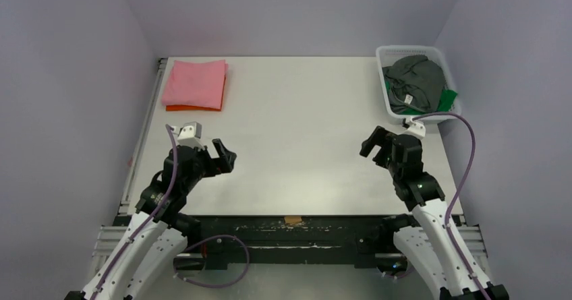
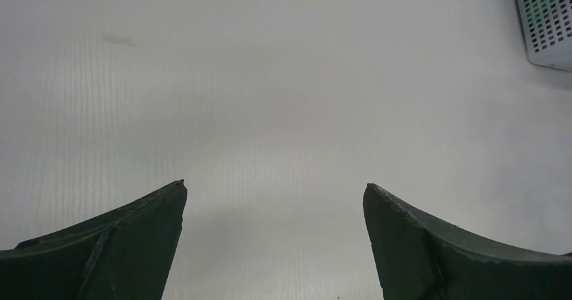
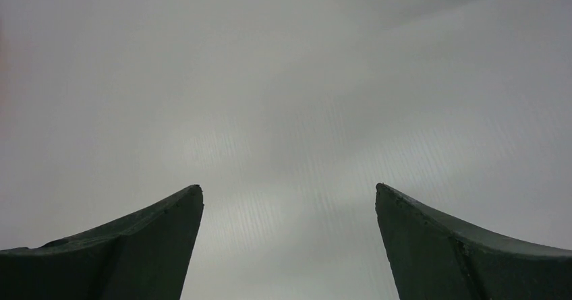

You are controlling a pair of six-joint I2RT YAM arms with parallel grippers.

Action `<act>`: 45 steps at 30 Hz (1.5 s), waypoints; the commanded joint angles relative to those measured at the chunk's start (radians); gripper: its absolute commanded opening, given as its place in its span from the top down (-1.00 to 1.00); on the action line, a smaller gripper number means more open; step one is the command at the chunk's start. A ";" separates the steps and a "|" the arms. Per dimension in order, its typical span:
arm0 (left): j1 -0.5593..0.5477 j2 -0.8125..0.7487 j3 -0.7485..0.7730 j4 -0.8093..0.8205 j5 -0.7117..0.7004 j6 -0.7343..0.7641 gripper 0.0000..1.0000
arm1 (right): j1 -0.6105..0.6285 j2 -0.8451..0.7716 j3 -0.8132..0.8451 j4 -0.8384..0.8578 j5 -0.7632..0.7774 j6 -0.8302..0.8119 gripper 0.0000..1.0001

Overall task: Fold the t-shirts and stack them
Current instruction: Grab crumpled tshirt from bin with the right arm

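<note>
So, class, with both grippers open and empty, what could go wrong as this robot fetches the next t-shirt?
1. The crumpled charcoal-grey t-shirt lies bunched against the bright green t-shirt in the white plastic lattice basket; one pull might drag both out.
2. The right arm's purple cable loops close to that basket and could snag it.

Beyond the black left fingers (image 1: pixel 226 155), a plain pink folded cloth t-shirt (image 1: pixel 194 82) lies over an orange t-shirt (image 1: pixel 202 108). Beyond the black right fingers (image 1: pixel 369 141), a white plastic lattice basket (image 1: pixel 408 48) holds a charcoal-grey t-shirt (image 1: pixel 415 81) and a bright green t-shirt (image 1: pixel 447 100). The surface (image 1: pixel 297 125) is pale grey.
</note>
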 commanded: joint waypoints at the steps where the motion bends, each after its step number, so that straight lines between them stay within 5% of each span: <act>1: 0.000 0.011 0.013 0.056 0.017 0.004 -1.00 | -0.002 0.039 0.076 0.152 0.017 -0.019 -0.97; 10: 0.001 0.086 0.054 0.071 -0.006 0.027 -1.00 | -0.041 0.461 0.429 0.153 0.286 -0.114 -0.97; 19: 0.000 0.190 0.063 0.085 -0.027 0.027 -1.00 | -0.313 1.048 0.970 0.100 0.084 -0.195 -0.87; 28: 0.001 0.299 0.083 0.080 -0.074 0.026 -1.00 | -0.455 1.551 1.524 -0.073 -0.001 -0.237 -0.48; 31: 0.000 0.332 0.094 0.082 -0.080 0.028 -1.00 | -0.474 1.634 1.587 -0.054 -0.011 -0.244 -0.31; 41: 0.000 0.373 0.102 0.090 -0.076 0.025 -1.00 | -0.482 1.631 1.564 0.017 -0.073 -0.242 0.69; 45: 0.001 0.365 0.099 0.091 -0.070 0.023 -1.00 | -0.483 1.586 1.532 0.024 -0.106 -0.245 0.84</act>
